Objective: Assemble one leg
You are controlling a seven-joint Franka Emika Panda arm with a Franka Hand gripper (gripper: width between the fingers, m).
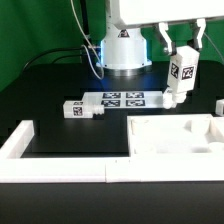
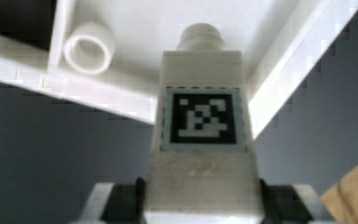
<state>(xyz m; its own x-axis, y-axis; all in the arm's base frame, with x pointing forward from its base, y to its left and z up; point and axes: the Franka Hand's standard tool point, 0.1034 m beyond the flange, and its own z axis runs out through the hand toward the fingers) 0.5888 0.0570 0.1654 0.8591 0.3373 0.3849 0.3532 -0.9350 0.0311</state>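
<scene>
Black table (image 1: 40,100) carries a large flat white plastic panel with raised rims (image 1: 150,140) at the front, and the thin white marker board (image 1: 122,100) lies behind it. The hand (image 2: 202,198) pinches a short white squarish plastic leg (image 1: 180,78) with a black-and-white tag, holding it upright above the panel's far rim, toward the exterior view's right. A second leg (image 1: 78,109) lies just beside the marker board.

The white leg (image 2: 201,70) carries a black-and-white square tag (image 2: 201,117), the table (image 1: 50,90) is black, the backdrop (image 1: 30,30) green
</scene>
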